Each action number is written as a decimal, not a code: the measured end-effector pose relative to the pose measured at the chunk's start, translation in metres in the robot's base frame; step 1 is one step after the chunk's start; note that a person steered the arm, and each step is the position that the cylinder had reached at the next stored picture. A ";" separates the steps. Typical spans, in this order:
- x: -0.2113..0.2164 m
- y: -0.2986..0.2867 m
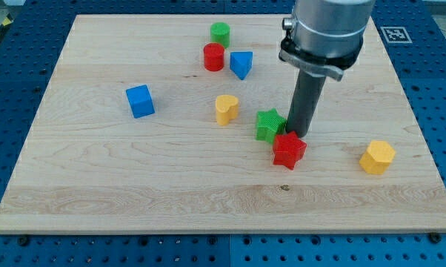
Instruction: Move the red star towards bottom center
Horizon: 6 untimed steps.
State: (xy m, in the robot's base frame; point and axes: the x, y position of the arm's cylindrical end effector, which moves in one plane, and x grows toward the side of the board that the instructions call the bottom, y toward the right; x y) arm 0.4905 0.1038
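The tip (pixel 298 134) is seen touching the top edge of the red star (pixel 290 150), just right of the green star (pixel 270 124), which lies touching or nearly touching the red one. On the wooden surface (pixel 97 185), a yellow heart-like block (pixel 226 109) and blue cube (pixel 140 101) are placed to the view's left. A green cylinder (pixel 220 33), red cylinder (pixel 213 57) and blue wedge-like block (pixel 241 64) are grouped near the top. A yellow hexagonal block (pixel 376 157) sits at the right.

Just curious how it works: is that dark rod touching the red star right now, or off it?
Touching, it seems: my tip sits against the red star's top edge, with no gap visible.
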 end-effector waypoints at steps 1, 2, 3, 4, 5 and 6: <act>0.023 -0.002; 0.035 -0.002; 0.035 -0.005; 0.044 -0.005; 0.052 -0.002; 0.053 0.005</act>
State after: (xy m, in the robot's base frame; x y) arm 0.5435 0.1087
